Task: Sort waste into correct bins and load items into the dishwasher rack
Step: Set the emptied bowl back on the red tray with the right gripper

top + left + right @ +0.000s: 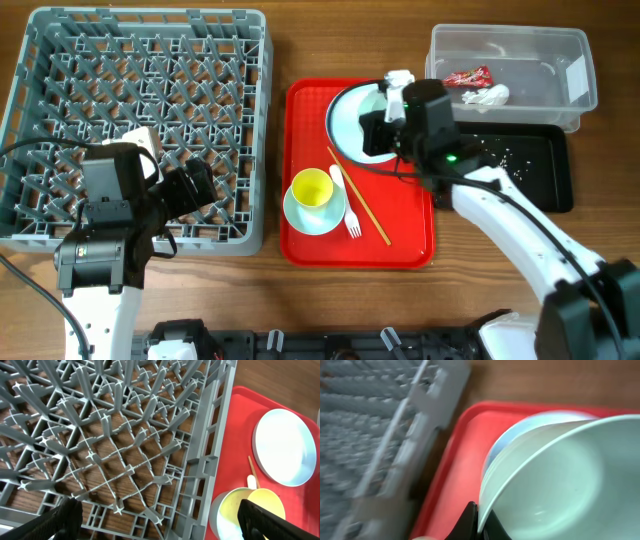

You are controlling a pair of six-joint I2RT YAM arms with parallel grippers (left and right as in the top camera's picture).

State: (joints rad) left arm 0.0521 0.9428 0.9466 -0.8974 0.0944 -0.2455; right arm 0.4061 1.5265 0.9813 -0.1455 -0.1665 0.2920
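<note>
- Right tool (480,520) is clenched on the rim of the tilted bowl (560,480), which is over the plate (520,427) on the red tray (410,240).
- Nearer the robot than this tool, on the same tray: cup (311,187) standing in the saucer (320,218), with the fork (345,205) and chopsticks (365,210) beside them.
- To its right on the counter (600,230): tub (575,75) holding the wrapper (467,77) and tissue (487,96); black tray (545,180) holding scraps (505,155).
- Left tool (160,510) is released, fingers wide, above the near right corner of the rack (140,60); the rack wall stands between it and the cup.
</note>
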